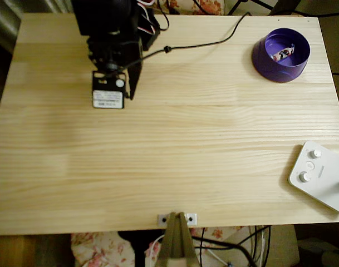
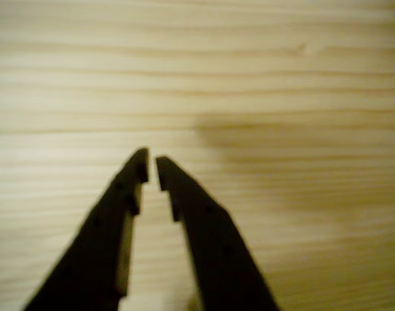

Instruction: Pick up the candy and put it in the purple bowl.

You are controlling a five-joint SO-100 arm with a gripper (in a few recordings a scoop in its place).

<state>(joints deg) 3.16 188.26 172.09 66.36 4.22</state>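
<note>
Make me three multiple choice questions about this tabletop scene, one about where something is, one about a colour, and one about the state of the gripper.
1. Where is the small speckled wrapped candy?
A. On the bare wood beside the arm
B. Inside the round purple plastic bowl
C. On the white device with round knobs

2. What colour is the cable lying across the pale wooden table?
A. Black
B. Red
C. Yellow

3. How is the black two-finger gripper?
A. Clamped on the candy
B. Spread wide
C. Nearly closed, holding nothing

Answers:
1 B, the overhead view shows the candy lying in the bowl's violet inside.
2 A, the cable runs as a dark line from the arm toward the table's far edge.
3 C, the wrist view shows the fingertips a narrow gap apart over bare wood.
</note>
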